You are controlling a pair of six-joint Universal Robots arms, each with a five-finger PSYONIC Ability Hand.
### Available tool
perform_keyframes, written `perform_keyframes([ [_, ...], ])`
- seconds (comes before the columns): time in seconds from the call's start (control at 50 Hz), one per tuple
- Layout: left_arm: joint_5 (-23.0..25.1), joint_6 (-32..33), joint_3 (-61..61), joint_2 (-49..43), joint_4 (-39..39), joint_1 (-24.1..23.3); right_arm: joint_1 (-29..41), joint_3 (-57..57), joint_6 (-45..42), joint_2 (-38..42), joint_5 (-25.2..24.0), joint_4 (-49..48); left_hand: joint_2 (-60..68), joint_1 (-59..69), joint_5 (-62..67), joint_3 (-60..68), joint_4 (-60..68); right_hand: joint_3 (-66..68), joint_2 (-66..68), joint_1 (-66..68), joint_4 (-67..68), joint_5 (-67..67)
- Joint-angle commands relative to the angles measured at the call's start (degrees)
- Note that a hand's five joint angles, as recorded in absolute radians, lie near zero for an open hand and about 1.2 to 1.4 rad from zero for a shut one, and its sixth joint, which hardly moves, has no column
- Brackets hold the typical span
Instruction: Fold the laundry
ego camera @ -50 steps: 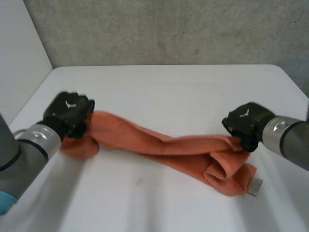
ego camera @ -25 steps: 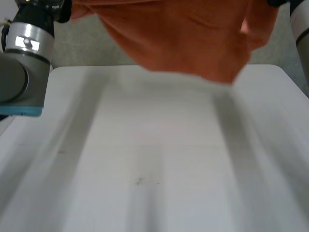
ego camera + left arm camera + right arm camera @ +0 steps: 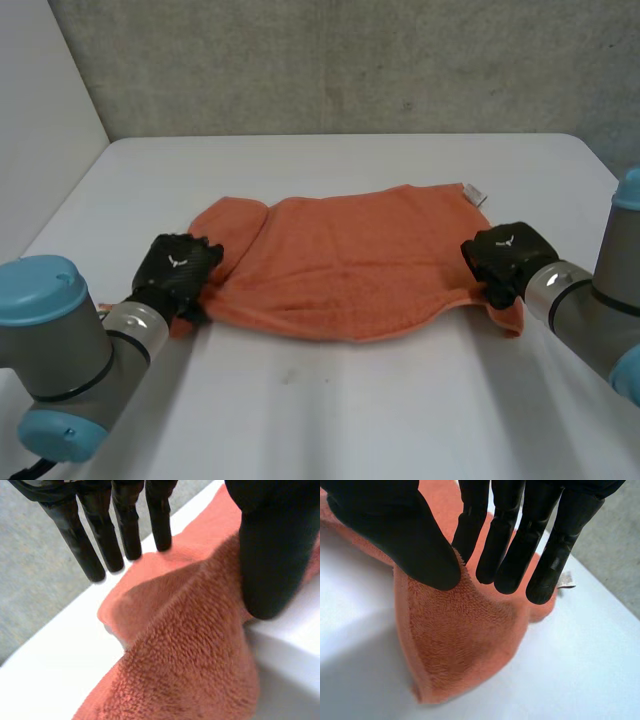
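Left hand rests on the near left corner of the orange towel, and it is open. In its wrist view the straight fingers stand well apart from the thumb. The thumb tip lies against a raised ridge of the towel, and the fingertips hang just above the cloth. The right hand is at the near right corner of the towel and it holds the cloth. In its wrist view a small peak of towel stands up, pinched between the thumb and the nearest of the fingers. The towel itself lies spread out almost flat on the white table, with its long side running from one hand to the other. At the left end of the towel a small flap is turned over. A white label sits at the far right corner of the towel. The near edge of the towel is a little wavy between the two hands.
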Motion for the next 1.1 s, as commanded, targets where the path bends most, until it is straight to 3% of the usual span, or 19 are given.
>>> perform_keyframes([
  [0.02,0.17,-0.2,0.38,6.56,-8.9,-0.21,-0.08,3.67,0.64,-0.76,0.12,-3.6,-22.42,-20.9,-23.25,-22.72,-23.06,12.11,12.78,24.88,11.67,13.08],
  [0.18,0.17,-0.9,0.12,12.54,-13.03,1.64,-2.01,6.84,0.82,-1.47,-0.05,-6.76,-22.09,-20.56,-22.92,-22.38,-22.73,12.11,12.78,24.88,11.67,13.08],
  [0.36,1.31,-3.62,-1.28,13.42,-18.92,8.13,-3.07,7.19,0.82,-0.94,-0.05,-7.2,-16.9,-15.37,-17.73,-17.2,-17.54,12.11,12.78,24.88,11.67,13.08],
  [0.58,1.75,-4.07,-3.39,12.98,-18.93,14.11,-3.16,7.72,0.82,-0.85,-0.32,-7.29,-11.66,-10.13,-12.49,-11.95,-12.3,12.11,12.78,24.88,11.67,13.08],
  [0.78,4.91,-3.81,-3.57,9.3,-18.4,14.65,-3.07,8.07,0.82,-0.76,-0.32,-7.29,-10.49,-8.96,-11.32,-10.79,-11.13,12.11,12.78,24.88,11.67,13.08],
  [1.04,5.09,-3.54,-2.96,3.84,-12.77,14.3,-2.98,8.07,1.26,-0.68,-0.14,-7.29,28.21,29.73,27.38,27.91,27.57,12.11,12.78,24.88,11.67,13.08],
  [1.06,5.18,-3.54,-3.13,4.19,-11.12,14.3,-2.98,7.9,2.13,-0.68,-0.23,-7.21,40.34,41.87,39.51,40.05,39.7,12.11,12.78,24.88,11.67,13.08],
  [1.1,5.18,-3.54,-3.22,4.45,-10.75,14.03,-2.98,7.54,3.01,-0.76,-0.14,-7.03,40.47,41.99,39.64,40.17,39.83,12.11,12.78,24.88,11.67,13.08],
])
